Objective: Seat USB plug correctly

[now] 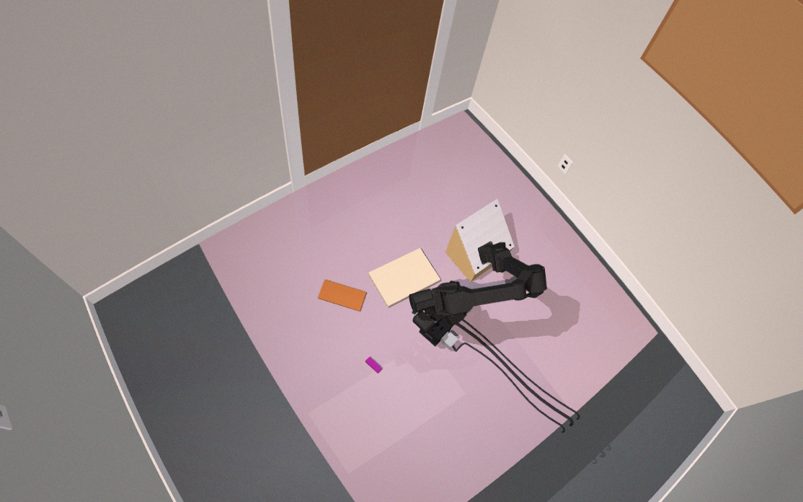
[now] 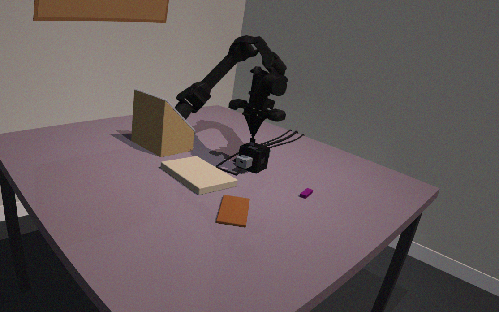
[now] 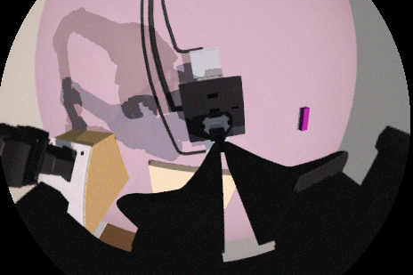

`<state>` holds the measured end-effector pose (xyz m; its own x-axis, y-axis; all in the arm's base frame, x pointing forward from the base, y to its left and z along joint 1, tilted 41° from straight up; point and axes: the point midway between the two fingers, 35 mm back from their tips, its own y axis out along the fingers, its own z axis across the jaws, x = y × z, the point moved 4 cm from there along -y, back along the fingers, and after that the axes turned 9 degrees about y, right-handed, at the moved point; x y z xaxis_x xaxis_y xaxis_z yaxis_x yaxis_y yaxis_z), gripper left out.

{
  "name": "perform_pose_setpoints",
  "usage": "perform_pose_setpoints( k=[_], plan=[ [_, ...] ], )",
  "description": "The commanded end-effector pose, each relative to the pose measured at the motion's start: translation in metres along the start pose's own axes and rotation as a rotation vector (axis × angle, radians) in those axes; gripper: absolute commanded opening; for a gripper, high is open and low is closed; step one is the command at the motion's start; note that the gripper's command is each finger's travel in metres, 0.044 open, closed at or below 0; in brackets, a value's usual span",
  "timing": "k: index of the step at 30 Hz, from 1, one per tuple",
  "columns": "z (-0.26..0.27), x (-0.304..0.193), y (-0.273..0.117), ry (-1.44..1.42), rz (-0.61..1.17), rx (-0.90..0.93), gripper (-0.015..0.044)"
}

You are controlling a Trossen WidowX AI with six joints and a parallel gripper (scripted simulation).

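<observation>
The black power cube (image 2: 260,168) (image 3: 196,94) stands on the table, with a pale block plugged into its side. My gripper (image 2: 252,135) (image 3: 221,147) points down above its top and is shut on the USB plug (image 2: 252,140) (image 3: 217,133), a small dark piece. The plug is upright, directly over the grey socket surround on the cube's top. A narrow dark part of it shows between fingertips and cube. Whether its lower end is still inside the socket, and which way round it faces, I cannot tell. In the top view the arm hides the fingertips.
Black cables (image 1: 510,368) (image 2: 282,137) (image 3: 151,32) run from the cube across the table. A cream slab (image 1: 404,277) (image 2: 199,174), an orange block (image 1: 342,295) (image 2: 233,211) and a magenta block (image 1: 373,364) (image 2: 306,192) (image 3: 303,118) lie nearby. A wedge-shaped stand (image 1: 479,230) (image 2: 148,123) is by the arm's base.
</observation>
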<state>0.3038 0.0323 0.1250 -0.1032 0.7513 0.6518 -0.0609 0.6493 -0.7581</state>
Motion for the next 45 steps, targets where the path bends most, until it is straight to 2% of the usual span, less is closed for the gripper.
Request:
perform_pose_setpoints(
  k=[1, 23, 45],
  plan=[
    [-0.0015, -0.0001, -0.0053, -0.007, 0.007, -0.006, 0.0000],
    [-0.0008, -0.0001, -0.0134, 0.023, 0.003, -0.004, 0.0000],
    [-0.0002, 0.0000, -0.0123, 0.589, 0.000, -0.002, 0.0000]
  ],
)
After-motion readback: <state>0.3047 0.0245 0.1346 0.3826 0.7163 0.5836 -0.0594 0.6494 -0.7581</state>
